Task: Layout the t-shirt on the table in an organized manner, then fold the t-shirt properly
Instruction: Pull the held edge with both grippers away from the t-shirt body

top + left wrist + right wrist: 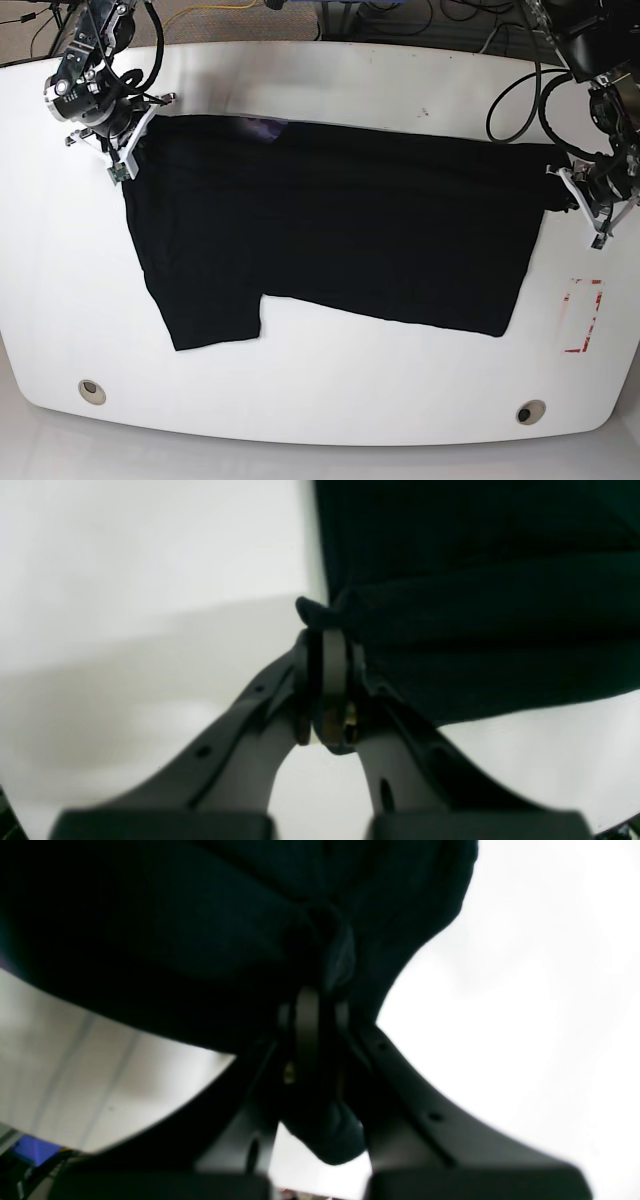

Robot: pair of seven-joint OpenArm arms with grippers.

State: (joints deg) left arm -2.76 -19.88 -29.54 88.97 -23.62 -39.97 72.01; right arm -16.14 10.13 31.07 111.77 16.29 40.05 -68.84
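While the white table fills nearly the whole base view, the t-shirt is seen stretched across its middle, plain black side up, with a sliver of purple showing at the upper edge toward the upper left. One sleeve hangs down at the lower left of the cloth, and the lower hem runs slightly slanted toward the lower right. At the far right of the frame the red-and-white tape rectangle is left uncovered, just beside the shirt's edge. Two grommet holes are seen along the bottom edge. The cloth is being held taut between both arms: at the upper left the right gripper is clamped tight on a bunched corner of fabric, and at the right edge the left gripper is pinched closed on the opposite corner, confirmed close up in both wrist views. For the spreading to be done well, even tension should be kept, both corners lowered together, and the slanted hem squared before anything is released.
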